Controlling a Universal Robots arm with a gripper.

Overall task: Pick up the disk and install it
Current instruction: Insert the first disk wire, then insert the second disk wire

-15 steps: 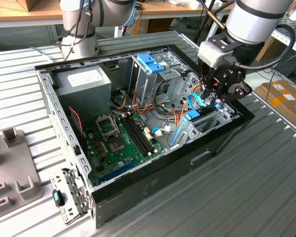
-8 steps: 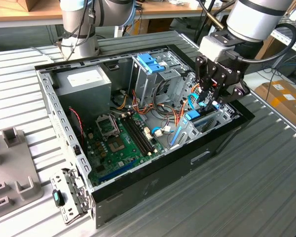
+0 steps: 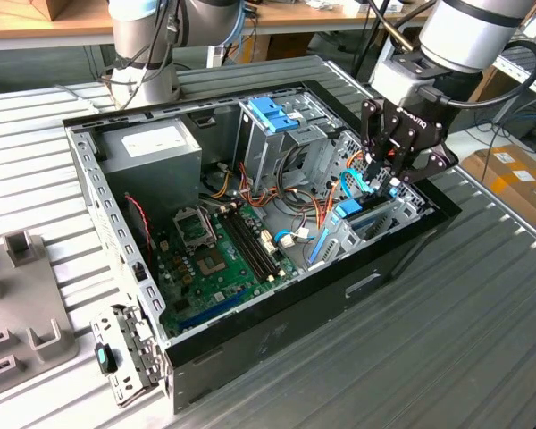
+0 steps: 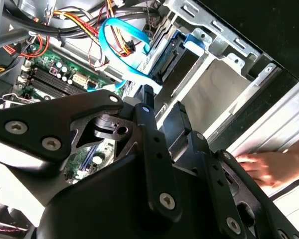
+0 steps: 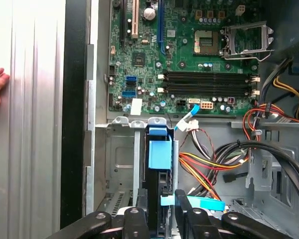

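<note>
the gripper [image 3: 386, 186] hangs low over the drive bay [image 5: 120, 164], the metal cage at the corner of the open computer case [image 3: 116, 234] farthest from the power supply [image 3: 152, 147]. the disk [image 5: 158, 172] stands on edge between the bay's walls, blue rail uppermost, so it can slide down the bay's guides. in the first wrist view the black fingers [image 5: 139, 219] sit on either side of the disk's edge and look closed on it, which i judge to be a hold that keeps it upright while it seats. a light blue data cable [image 4: 122, 55] loops just beside the bay. a person's hand [image 4: 269, 167] rests on the table outside the case wall nearest the bay. the word robotiq can be read on the gripper.
</note>
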